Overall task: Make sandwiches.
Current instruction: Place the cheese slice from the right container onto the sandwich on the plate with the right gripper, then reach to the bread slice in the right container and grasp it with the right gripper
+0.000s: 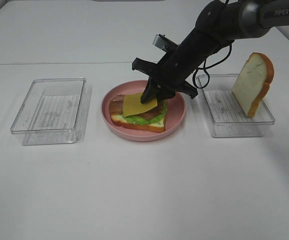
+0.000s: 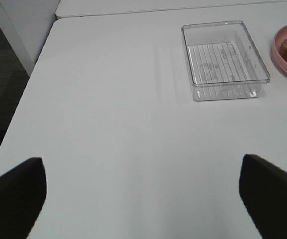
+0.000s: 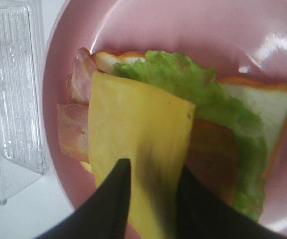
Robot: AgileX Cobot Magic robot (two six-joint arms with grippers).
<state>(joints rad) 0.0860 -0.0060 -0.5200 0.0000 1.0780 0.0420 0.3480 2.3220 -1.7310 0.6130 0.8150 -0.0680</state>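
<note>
On the pink plate (image 1: 177, 117) lies an open sandwich: a bread slice (image 3: 262, 104), green lettuce (image 3: 183, 79), bacon (image 3: 73, 129) and a yellow cheese slice (image 1: 134, 105) on top. My right gripper (image 1: 152, 97) reaches down onto the stack. In the right wrist view its fingers (image 3: 116, 194) stand slightly parted on either side of the cheese slice's (image 3: 133, 129) near edge, and the slice rests on the stack. A second bread slice (image 1: 254, 82) leans upright in the right clear container (image 1: 234, 122). My left gripper (image 2: 143, 194) is wide open over bare table, with nothing between its fingers.
A clear plastic container (image 1: 51, 110) with nothing in it stands left of the plate; the left wrist view shows this container (image 2: 225, 59) and the plate's rim (image 2: 282, 52). The white table's left edge drops off toward dark floor.
</note>
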